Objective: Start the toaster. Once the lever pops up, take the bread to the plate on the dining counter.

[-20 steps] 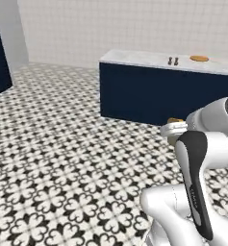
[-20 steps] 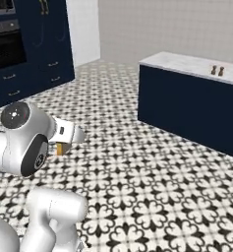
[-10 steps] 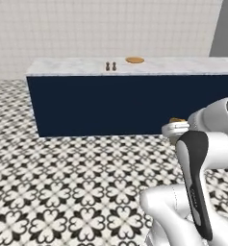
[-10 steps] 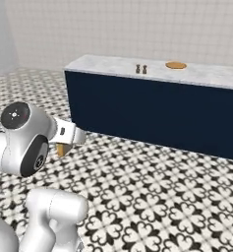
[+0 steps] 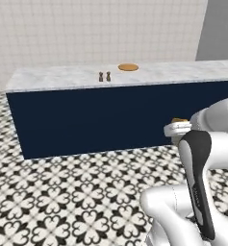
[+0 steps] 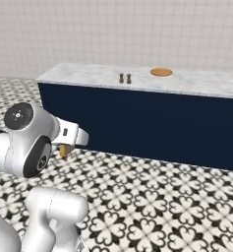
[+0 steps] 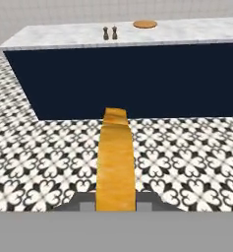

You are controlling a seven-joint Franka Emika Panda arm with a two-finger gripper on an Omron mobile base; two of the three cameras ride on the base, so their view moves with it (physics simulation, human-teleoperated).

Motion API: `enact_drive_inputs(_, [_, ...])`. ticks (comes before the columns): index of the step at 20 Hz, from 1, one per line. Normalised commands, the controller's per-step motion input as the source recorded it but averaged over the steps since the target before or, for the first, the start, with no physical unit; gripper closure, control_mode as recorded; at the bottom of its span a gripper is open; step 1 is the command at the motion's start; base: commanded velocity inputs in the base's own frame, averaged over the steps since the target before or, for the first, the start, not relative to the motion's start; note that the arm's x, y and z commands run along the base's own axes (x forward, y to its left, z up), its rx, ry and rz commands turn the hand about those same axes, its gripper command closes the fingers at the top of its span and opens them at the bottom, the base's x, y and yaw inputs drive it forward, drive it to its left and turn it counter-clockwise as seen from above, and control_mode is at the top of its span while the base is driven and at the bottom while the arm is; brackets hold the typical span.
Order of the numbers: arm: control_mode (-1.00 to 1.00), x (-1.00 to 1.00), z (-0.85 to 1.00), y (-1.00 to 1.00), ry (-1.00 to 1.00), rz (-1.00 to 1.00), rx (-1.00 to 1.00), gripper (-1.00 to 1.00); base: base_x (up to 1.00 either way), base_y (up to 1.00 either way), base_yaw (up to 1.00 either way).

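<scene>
My gripper [image 7: 116,201] is shut on the bread [image 7: 115,160], a golden-brown slice seen edge-on, reaching forward from between the fingers. The bread shows as a small tan sliver at the hand [image 5: 179,120] and below the hand [image 6: 65,150], held above the floor. Ahead stands the dining counter [image 7: 54,35], a marble top on a navy base [image 5: 110,117] [image 6: 152,123]. The orange-brown plate [image 7: 145,23] [image 5: 128,67] [image 6: 161,72] lies flat on its top, far from the gripper. The toaster and the lever are out of view.
Two small dark shakers [image 7: 110,33] [image 5: 105,76] [image 6: 125,78] stand on the counter just left of the plate. Black-and-white patterned floor [image 7: 49,162] lies between me and the counter. A pale tiled wall [image 5: 86,29] runs behind it.
The whole view has swung round and moved nearer as the base drove: the dining counter now stands square ahead and larger. The bread stays in the shut gripper.
</scene>
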Motion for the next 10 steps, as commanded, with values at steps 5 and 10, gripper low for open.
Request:
enact_drive_inputs(5, [1.0,0.0,0.0,0.0,0.0,0.0,0.0,1.0,0.42,0.99,-0.01])
enact_drive_inputs(10, [1.0,0.0,0.0,0.0,0.0,0.0,0.0,1.0,0.36,1.0,0.0])
